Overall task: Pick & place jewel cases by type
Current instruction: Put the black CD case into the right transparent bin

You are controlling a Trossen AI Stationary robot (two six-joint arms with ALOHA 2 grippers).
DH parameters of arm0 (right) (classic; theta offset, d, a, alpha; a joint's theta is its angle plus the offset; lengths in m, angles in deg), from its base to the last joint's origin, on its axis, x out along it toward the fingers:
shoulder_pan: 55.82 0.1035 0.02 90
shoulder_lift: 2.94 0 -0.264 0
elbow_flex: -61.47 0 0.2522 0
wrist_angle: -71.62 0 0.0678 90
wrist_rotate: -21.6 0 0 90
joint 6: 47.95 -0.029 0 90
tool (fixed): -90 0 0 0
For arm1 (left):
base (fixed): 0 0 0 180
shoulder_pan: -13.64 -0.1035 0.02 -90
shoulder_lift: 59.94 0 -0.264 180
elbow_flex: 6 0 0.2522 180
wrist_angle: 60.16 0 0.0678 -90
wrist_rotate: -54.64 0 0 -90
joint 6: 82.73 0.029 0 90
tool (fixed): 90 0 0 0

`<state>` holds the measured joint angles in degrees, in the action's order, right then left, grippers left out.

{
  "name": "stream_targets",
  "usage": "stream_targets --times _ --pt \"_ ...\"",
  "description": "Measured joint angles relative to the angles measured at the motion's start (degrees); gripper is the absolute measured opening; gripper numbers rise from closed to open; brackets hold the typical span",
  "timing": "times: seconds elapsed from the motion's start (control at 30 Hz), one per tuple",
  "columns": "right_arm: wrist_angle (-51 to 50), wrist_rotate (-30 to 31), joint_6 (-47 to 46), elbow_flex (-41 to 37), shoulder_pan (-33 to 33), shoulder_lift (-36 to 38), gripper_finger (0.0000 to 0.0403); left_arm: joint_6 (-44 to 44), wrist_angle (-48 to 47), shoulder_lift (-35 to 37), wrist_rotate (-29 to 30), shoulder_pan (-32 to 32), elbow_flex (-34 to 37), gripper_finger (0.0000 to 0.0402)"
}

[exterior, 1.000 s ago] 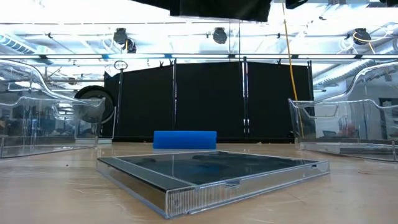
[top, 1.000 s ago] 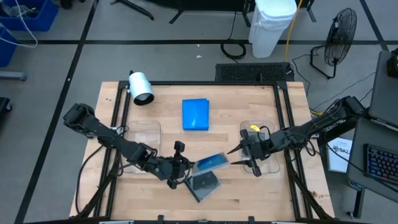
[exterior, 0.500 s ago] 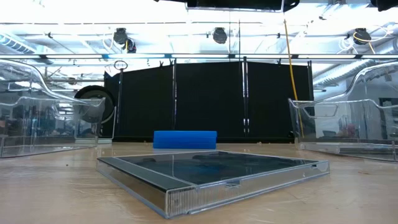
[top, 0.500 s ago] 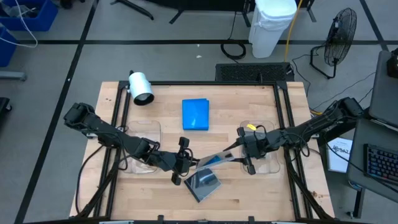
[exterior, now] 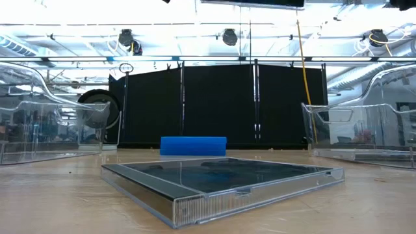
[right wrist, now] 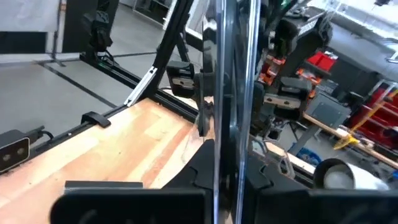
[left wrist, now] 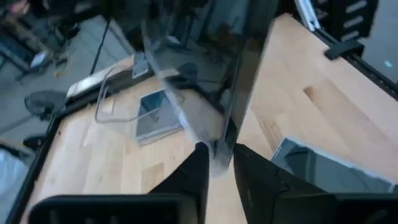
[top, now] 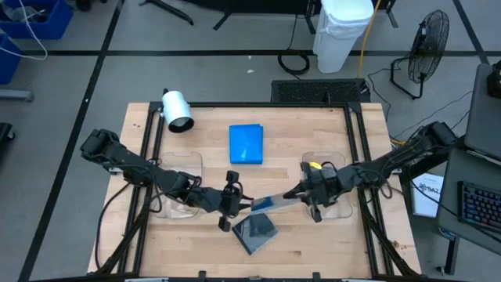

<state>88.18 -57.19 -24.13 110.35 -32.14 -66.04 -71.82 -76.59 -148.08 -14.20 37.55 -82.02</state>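
While your left gripper [top: 235, 203] and right gripper [top: 295, 194] face each other, a blue jewel case [top: 266, 203] spans between them above the table [top: 313, 133], clamped edge-on by the right as the left lets go. A dark jewel case [top: 256, 232] lies just beneath; another blue case [top: 246, 144] sits well beyond.

both arms reach inward; left end effector [top: 237, 204] and right end effector [top: 295, 196] face each other, only the right's fingers pinched.

My wooden counter [top: 203, 149] carries a blue case [top: 246, 144] at frame centre, a dark case [top: 256, 232] lower down, and two clear trays [top: 182, 167].
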Motion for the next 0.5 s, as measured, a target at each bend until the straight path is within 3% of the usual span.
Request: stream_targets --times 0.1,0.23,0.37,0.5 --pt "-5.84 6.41 -0.71 0.06 2.19 4.72 0.0012 -1.94 -1.98 0.45 2.01 0.65 0.01 0.0105" --pt "-23.71 18.28 -9.25 2.99 6.36 11.45 0.0012 -2.23 -6.71 2.06 5.75 2.32 0.00 0.0116" --pt "-43.45 27.01 -24.41 7.28 10.77 14.01 0.0012 -4.00 -9.90 2.84 11.10 3.82 0.02 0.0118" --pt "-64.12 29.21 -43.74 12.10 12.36 12.99 0.0012 -3.79 -11.41 2.78 15.04 5.39 0.02 0.0119"
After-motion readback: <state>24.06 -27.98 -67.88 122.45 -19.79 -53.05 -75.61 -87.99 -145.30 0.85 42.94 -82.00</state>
